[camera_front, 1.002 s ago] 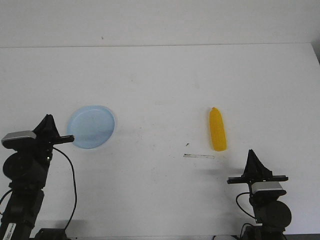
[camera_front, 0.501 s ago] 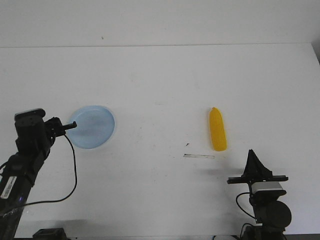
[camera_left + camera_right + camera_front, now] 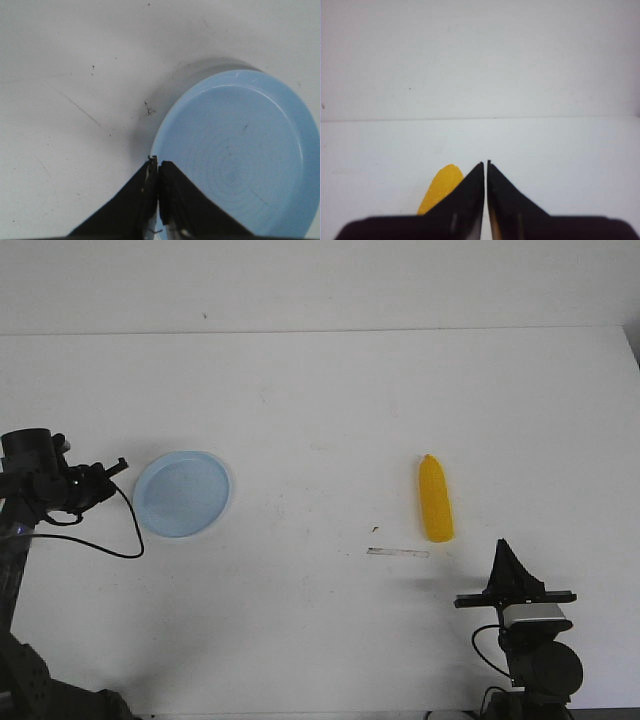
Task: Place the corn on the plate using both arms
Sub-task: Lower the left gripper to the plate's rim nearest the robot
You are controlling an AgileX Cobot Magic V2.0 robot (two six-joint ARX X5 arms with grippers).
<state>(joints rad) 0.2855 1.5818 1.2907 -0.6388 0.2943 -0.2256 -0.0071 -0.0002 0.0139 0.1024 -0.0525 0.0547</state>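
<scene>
I see one corn (image 3: 435, 499) lying toward the table's right edge, long axis running near-to-far, just ahead and left of my right gripper (image 3: 506, 546), whose jaws are closed and empty. One plate (image 3: 182, 493) sits near the left edge; my left gripper (image 3: 158, 166), also closed, hovers at its rim.

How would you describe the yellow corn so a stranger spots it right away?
On the white table, look right of centre, ahead of the right gripper. The smooth bright yellow tapered plastic corn cob lies there alone, the only yellow thing, far from the round pale blue plate.
</scene>
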